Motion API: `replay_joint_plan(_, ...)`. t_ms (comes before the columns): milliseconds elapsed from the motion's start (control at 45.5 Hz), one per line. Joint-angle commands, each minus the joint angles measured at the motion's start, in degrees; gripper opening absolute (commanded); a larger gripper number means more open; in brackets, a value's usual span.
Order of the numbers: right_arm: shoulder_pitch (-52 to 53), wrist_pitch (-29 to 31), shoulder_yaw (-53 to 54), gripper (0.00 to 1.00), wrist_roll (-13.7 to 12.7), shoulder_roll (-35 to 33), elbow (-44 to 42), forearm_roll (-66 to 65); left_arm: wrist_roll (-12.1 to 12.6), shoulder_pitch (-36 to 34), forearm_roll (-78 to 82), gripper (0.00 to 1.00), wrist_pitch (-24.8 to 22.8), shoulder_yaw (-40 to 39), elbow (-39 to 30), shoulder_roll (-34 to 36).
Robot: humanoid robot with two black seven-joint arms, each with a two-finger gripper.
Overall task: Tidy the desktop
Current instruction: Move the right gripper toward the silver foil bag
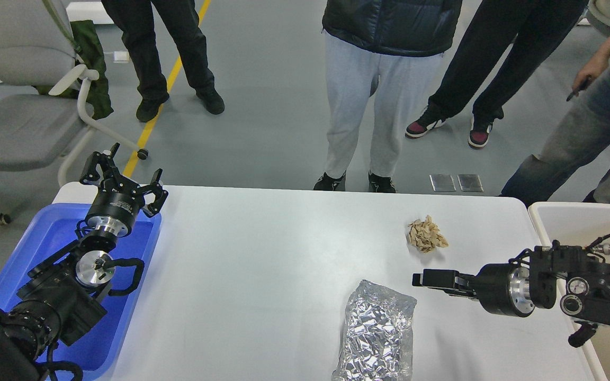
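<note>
On the smooth white desktop point(262, 254): crinkled foil bag point(376, 333), crumpled tan paper point(427, 235).

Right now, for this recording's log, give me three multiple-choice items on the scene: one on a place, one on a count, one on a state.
1. Where is the blue tray?
A. At the left end of the desktop
B. At its right end
C. On the floor

2. How many loose items lie on the desktop?
A. One
B. Two
C. Four

3. What state is the left hand in?
A. Shut on the foil
B. Shut and empty
C. Open and empty

Answers:
1. A, since the tray sits under the left arm, opposite the white bin.
2. B, since only the crumpled brown paper and the silver foil bag lie there.
3. C, since its fingers are spread apart with nothing between them. The right hand is seen side-on, so its state is unclear.
</note>
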Motion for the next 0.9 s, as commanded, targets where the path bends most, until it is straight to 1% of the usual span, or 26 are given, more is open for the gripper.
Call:
replay_joint_plan(0, -2.66, -2.08, -0.04, 1.00, 0.24, 4.50, -2.76, -0.30, 0.00, 0.00, 0.00, 1.00, 0.00, 0.00, -0.02, 0.05)
replay_joint_plan(286, -6.00, -4.72, -0.05, 1.00, 0.33, 8.19, -6.10, -0.38, 0.00, 0.00, 0.00, 1.00, 0.00, 0.00, -0.02, -0.03)
replay_joint_plan(593, -8.55, -5.34, -0.13, 1.00, 0.42, 9.25, -8.12, -2.84, 0.00, 0.00, 0.00, 1.00, 0.00, 0.00, -0.02, -0.03)
replay_joint_plan(681, -9.16, -5.51, -0.13, 1.00, 0.94, 9.86, -8.56, -2.93, 0.00, 0.00, 0.00, 1.00, 0.00, 0.00, 0.07, -0.03)
replay_joint_plan(879, -9.87, -6.13, -0.13, 0.99, 1.03, 10.74, -9.70, -2.93, 0.00, 0.00, 0.00, 1.00, 0.00, 0.00, 0.07, 0.05)
